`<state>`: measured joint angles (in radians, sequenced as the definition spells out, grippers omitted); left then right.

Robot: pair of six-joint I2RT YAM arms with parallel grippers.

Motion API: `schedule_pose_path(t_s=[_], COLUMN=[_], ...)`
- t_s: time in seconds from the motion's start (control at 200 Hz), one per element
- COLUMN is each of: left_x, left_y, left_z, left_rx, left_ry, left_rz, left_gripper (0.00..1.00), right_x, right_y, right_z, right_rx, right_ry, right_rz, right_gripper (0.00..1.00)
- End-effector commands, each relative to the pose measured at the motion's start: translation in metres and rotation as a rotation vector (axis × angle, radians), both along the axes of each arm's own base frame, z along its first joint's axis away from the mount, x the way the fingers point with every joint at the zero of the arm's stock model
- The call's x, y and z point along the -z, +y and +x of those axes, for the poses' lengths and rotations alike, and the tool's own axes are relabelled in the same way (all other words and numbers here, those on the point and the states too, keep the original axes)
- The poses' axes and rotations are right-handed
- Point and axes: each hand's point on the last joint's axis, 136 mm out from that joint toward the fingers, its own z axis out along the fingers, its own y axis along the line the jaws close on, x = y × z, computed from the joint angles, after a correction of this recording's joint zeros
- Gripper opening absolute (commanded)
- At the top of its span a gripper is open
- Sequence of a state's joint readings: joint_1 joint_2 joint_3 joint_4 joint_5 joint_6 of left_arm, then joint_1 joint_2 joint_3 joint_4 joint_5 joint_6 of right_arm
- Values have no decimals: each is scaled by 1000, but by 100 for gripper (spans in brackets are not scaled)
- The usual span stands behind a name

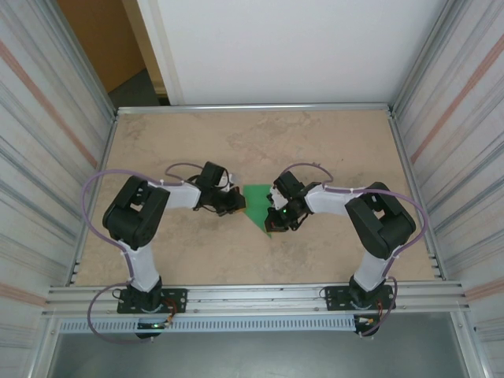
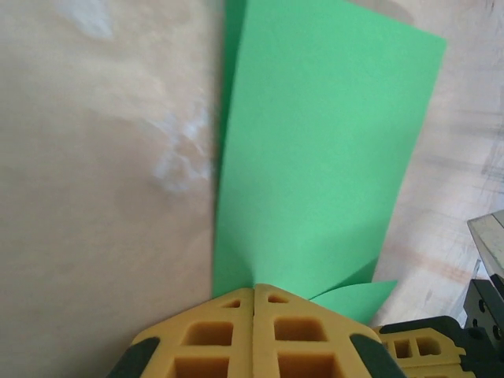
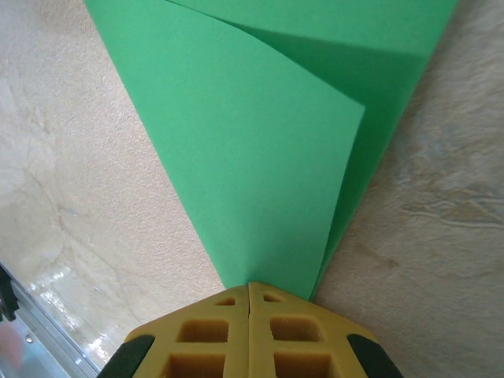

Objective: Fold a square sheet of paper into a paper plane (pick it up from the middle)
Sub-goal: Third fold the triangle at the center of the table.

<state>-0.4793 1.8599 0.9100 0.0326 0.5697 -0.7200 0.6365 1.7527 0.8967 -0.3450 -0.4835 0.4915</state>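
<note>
We pinch the folded green sheet [image 1: 257, 202] from both sides.
Left jaws and right jaws each clamp an edge of it, close to the tan surface [image 1: 331, 142].

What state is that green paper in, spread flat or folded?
Folded: the green paper forms a four-sided shape, and the right wrist view shows one layer lapped over another.

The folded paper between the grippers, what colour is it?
The paper is plain bright green, without pattern; the right wrist view shows it best.
</note>
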Motion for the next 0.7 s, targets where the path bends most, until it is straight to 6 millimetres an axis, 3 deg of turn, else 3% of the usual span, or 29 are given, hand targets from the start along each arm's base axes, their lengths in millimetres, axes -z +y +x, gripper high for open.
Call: schedule_pose_path(t_s=[0.0, 0.095, 0.22, 0.351, 0.446, 0.697], left_x=[22, -4, -48, -65, -61, -42], left_y=[33, 27, 21, 22, 21, -6], left_z=[8, 16, 26, 21, 9, -20], left_rx=[-52, -53, -91, -143, -167, -162], left_ry=[18, -25, -97, -111, -83, 21], left_rz=[136, 96, 30, -1, -14, -77], left_gripper=[1, 2, 4, 12, 19, 31], right_x=[37, 15, -36, -73, -75, -43], right_y=[-61, -41, -9, 6, 6, 4], right_z=[-25, -11, 16, 33, 39, 52], right_rx=[82, 80, 59, 57, 77, 161], right_ry=[126, 86, -29, -134, -160, -103], right_rz=[-294, -200, -13, 102, 110, 67], right_gripper=[0, 1, 8, 18, 21, 19])
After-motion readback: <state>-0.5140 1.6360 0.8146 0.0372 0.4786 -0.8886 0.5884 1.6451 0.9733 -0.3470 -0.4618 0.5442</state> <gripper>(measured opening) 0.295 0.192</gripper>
